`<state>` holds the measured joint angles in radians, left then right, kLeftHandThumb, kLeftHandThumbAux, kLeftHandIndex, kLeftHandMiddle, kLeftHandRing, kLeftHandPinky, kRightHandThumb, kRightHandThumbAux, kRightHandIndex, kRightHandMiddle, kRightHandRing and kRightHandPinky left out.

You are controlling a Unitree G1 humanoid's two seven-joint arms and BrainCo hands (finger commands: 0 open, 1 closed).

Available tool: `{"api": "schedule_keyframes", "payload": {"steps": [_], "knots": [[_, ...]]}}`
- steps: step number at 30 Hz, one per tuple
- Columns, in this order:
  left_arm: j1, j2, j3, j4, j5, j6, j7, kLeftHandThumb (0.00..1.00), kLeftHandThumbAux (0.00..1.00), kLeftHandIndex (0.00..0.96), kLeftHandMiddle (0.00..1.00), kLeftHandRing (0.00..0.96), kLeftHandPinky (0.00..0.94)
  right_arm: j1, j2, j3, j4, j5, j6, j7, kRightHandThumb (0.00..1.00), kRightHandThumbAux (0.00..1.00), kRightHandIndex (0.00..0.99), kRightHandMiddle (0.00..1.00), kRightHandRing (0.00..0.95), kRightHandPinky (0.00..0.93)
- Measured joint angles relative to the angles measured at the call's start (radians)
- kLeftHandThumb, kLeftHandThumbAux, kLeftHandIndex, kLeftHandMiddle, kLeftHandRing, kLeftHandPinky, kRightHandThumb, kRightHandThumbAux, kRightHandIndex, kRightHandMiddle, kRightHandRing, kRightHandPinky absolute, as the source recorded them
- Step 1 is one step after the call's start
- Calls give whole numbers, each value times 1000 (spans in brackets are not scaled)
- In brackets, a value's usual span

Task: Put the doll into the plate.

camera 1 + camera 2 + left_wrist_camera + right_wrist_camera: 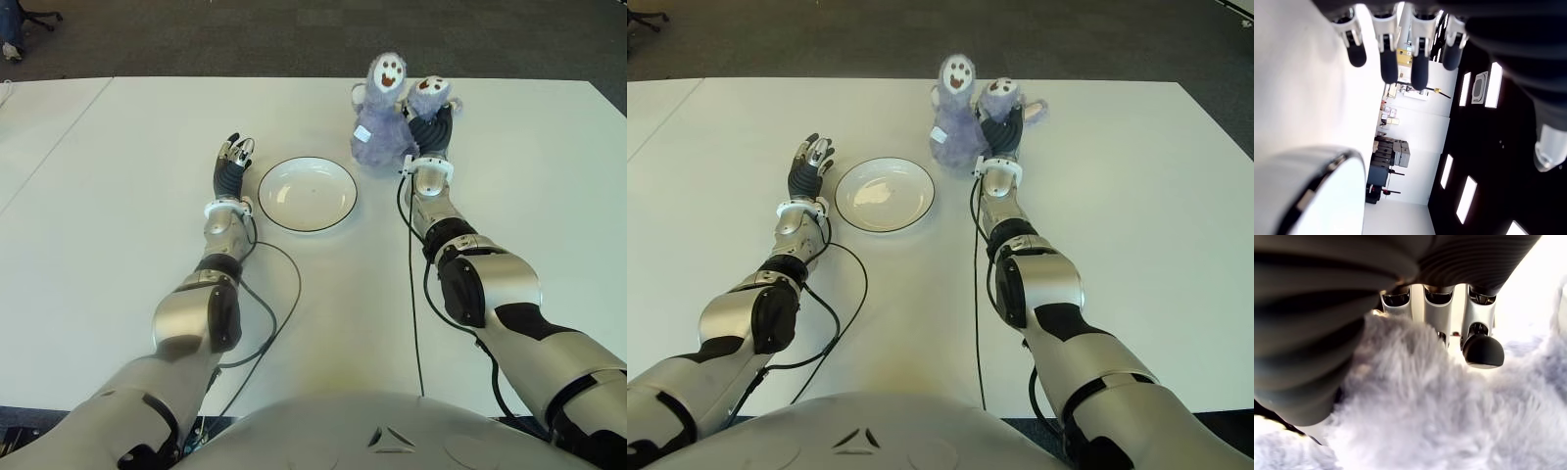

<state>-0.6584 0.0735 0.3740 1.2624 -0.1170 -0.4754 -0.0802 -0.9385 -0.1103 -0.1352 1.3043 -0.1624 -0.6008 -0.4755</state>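
Fingers [1482, 350] of the right hand [431, 122] curl into the doll's [380, 127] fur, seen closest from the wrist.

Silver arms with black joints, trailing black cables, ribbed black wrists.

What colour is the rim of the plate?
The plate is white with a thin dark rim, clearest in the left eye view.

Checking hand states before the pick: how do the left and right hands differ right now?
Left hand shows left of the plate, fingers extended and holding nothing. Right hand is farther out, beyond and right of the plate, its fingers pressed into the doll's purple fur; the grasp is closed. Both are over the white table.
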Motion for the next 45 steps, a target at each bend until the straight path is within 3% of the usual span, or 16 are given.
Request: {"api": "schedule_keyframes", "payload": {"steps": [9,28,45], "knots": [[0,0,-1,0,1,0,0,0,519,139,180,144,84,-58,-25,13,-10,-16,-39,-31,689,720,437,855,861,846],[-1,0,-1,0,2,0,0,0,521,137,187,153,103,-71,-67,88,-10,-90,-46,-85,682,724,436,857,859,835],[-3,0,-2,0,2,0,1,0,541,141,179,139,68,-97,-75,161,-36,-163,-103,-121,680,727,434,860,863,817]]}}
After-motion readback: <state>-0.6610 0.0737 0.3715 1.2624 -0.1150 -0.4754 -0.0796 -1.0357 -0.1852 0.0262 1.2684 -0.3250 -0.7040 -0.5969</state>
